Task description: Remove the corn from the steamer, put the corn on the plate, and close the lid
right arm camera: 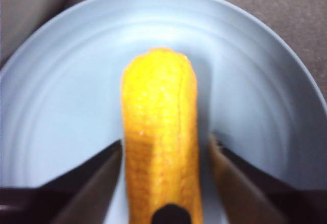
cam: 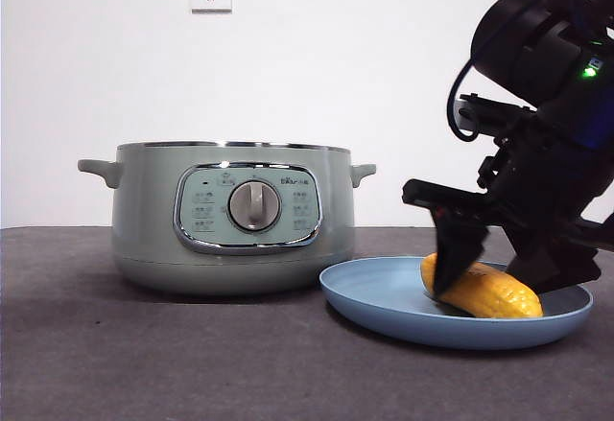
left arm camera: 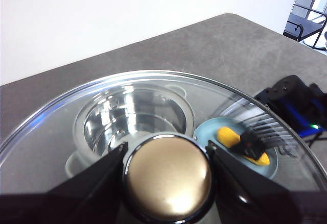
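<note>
Right pincer (right arm camera: 166, 152) straddles corn (right arm camera: 161, 132) lying on plate (right arm camera: 61, 106), jaws seemingly released. Left pincer (left arm camera: 167, 175) grasps lid (left arm camera: 66, 117) knob above the open steamer (cam: 230, 215), ready to close.

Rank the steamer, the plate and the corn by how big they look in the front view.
1. steamer, largest.
2. plate, about as wide but far shallower, and nearer the camera, so unsure.
3. corn, smallest, lying on the plate.

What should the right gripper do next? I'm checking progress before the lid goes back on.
Probably open and lift away. The corn already lies on the plate, with the right gripper around it, its jaws at the cob's sides. The left gripper holds the lid by its knob above the open steamer.
</note>
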